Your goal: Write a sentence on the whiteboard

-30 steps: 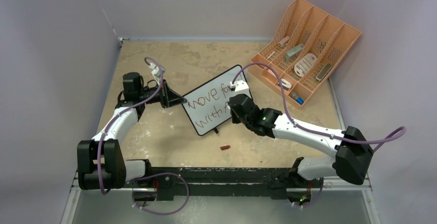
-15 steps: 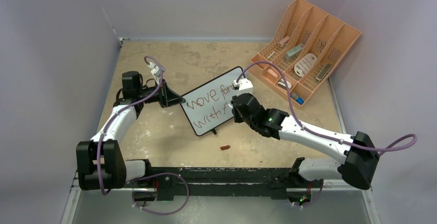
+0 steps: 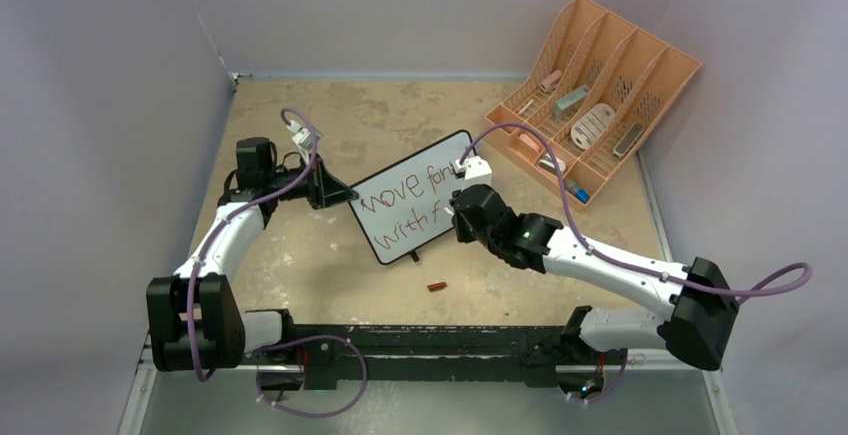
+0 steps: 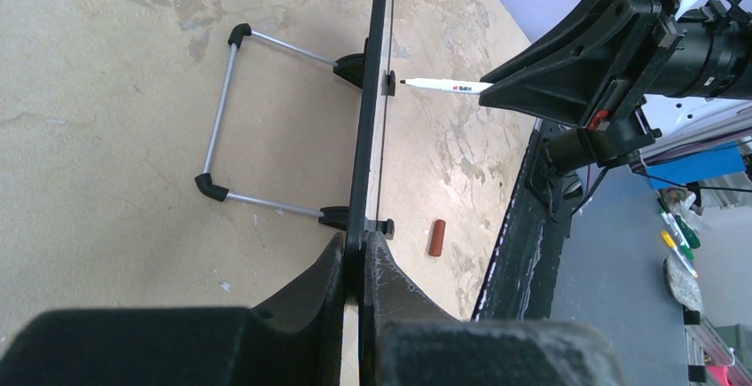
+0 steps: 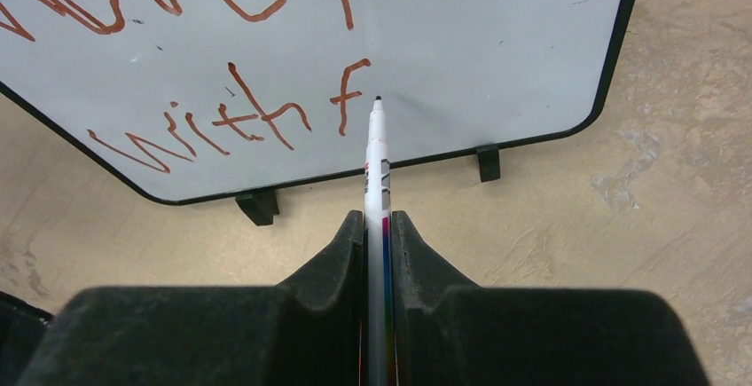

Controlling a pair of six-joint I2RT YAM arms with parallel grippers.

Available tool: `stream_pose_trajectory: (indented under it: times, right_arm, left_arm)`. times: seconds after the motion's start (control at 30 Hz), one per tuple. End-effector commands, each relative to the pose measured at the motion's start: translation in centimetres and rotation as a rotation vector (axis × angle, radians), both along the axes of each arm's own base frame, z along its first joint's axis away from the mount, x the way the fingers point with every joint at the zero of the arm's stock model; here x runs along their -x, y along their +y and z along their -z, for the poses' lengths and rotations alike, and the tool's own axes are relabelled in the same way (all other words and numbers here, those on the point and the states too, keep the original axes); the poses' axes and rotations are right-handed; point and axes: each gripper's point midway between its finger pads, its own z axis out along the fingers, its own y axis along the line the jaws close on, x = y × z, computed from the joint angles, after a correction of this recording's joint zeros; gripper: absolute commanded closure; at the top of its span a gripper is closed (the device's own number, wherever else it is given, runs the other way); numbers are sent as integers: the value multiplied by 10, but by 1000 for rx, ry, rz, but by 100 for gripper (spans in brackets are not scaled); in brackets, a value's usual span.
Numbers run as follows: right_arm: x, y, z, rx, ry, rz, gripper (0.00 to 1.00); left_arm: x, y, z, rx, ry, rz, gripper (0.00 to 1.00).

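The whiteboard (image 3: pixel 405 210) stands propped on its wire stand (image 4: pixel 222 120) in the middle of the table, with red-brown writing reading "move for" and "with f". My left gripper (image 3: pixel 338 195) is shut on the board's left edge; in the left wrist view the black frame (image 4: pixel 371 120) runs edge-on between the jaws of that gripper (image 4: pixel 362 246). My right gripper (image 5: pixel 379 219) is shut on a white marker (image 5: pixel 376 160). The marker's tip sits just right of the "f" on the board face (image 5: pixel 479 40); I cannot tell whether it touches.
A red-brown marker cap (image 3: pixel 437 286) lies on the table in front of the board, also seen in the left wrist view as the cap (image 4: pixel 436 237). A peach slotted organizer (image 3: pixel 600 95) with several small items stands at the back right. Walls close the left and back sides.
An "f" now shows after "with" on the second line. My right arm has shifted a little to the right. The left arm has held still.
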Motion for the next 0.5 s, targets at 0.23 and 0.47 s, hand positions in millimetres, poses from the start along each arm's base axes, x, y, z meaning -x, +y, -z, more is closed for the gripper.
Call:
stream_pose_trajectory:
  times: [0.23, 0.47]
  right_arm:
    - [-7, 1, -1, -19, -11, 40, 100]
    - [-12, 6, -4, -30, -27, 43, 100]
  left_arm:
    - [-4, 5, -13, -11, -69, -17, 100]
    - [-4, 4, -13, -3, -70, -12, 100]
